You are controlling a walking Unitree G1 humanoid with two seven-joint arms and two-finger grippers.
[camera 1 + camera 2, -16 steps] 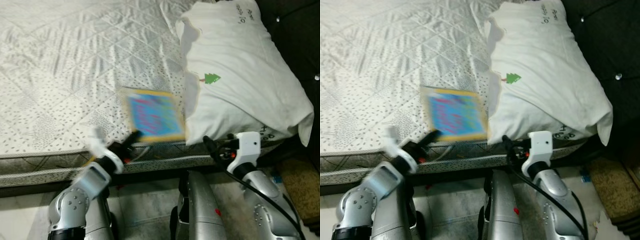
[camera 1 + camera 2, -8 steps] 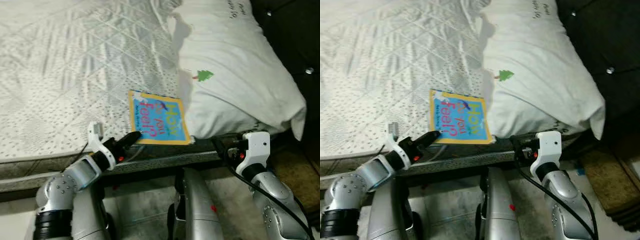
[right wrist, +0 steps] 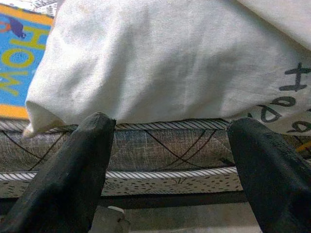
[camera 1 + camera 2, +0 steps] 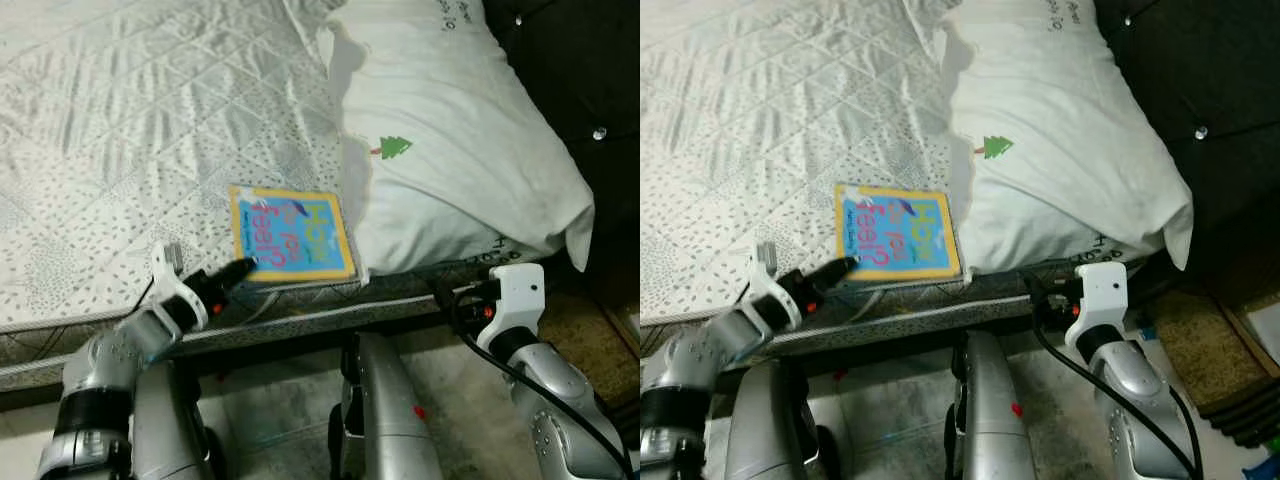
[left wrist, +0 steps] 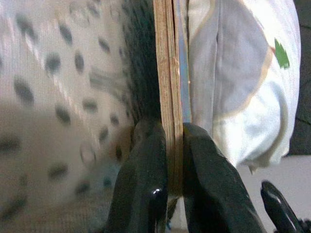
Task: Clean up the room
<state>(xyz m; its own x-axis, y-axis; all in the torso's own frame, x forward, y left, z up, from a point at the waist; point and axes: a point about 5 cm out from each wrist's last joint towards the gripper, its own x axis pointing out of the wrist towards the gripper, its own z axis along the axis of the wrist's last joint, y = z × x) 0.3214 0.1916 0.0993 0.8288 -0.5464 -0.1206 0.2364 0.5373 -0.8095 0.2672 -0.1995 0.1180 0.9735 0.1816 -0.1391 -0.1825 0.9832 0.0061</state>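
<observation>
The book (image 4: 290, 235) has a blue cover with an orange border and big yellow and pink letters that read "How do you feel?", seen sideways from the head cameras; smaller print along one edge is too small to read. It is held just above the mattress (image 4: 120, 130), near the mattress's front edge and just beside the pillow (image 4: 450, 150), whose corner comes up to the book's side. The pillow is white, with a small green tree printed on it and dark handwritten marks at its far end and near its front corner (none of these legible; the right wrist view catches only fragments of letters). The left gripper (image 5: 172, 160) is pinching the book's near corner: in the left wrist view its two black fingers (image 5: 146, 194) press on either side of the stacked page edges, with the mattress's dotted fabric on one side and the pillow beyond. The right gripper (image 3: 170, 170) hangs in front of the mattress's side, below the pillow's overhanging edge, its fingers spread wide and touching nothing.
</observation>
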